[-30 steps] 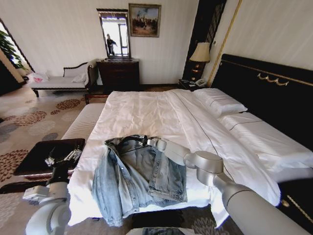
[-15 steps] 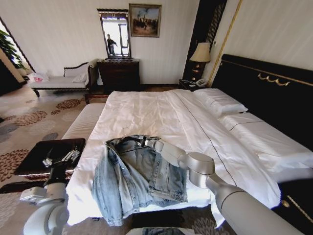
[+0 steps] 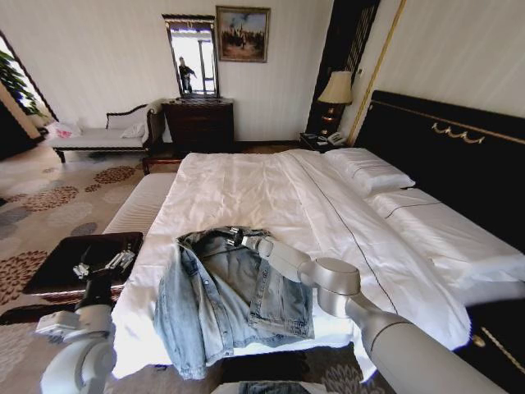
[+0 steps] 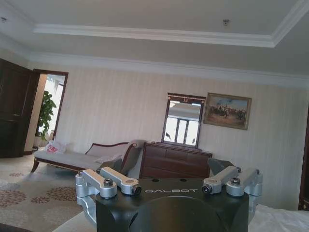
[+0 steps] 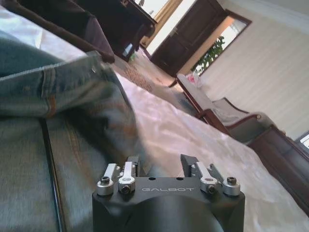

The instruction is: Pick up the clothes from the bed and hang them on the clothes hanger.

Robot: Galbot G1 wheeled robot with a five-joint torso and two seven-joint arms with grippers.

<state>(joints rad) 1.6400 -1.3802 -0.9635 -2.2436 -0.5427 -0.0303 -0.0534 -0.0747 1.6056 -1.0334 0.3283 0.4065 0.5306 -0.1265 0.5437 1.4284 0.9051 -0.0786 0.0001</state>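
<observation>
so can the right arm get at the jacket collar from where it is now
Probably yes. The right gripper is already low at the collar end of the denim jacket on the bed, with nothing between them. Its fingers look open. The left gripper is parked off to the side.

Grey-sleeved arms, black GALBOT-marked wrists, silver screwed linkages.

The denim jacket (image 3: 230,295) is a washed light blue with paler faded streaks. It lies on the bed (image 3: 246,193), whose sheets and pillows (image 3: 367,172) are plain white, against a black headboard (image 3: 447,156) with gold trim. The carpet (image 3: 49,201) is beige with brown floral medallions. The arms (image 3: 344,287) are silver-grey. The dresser (image 3: 199,125) is dark brown.
</observation>
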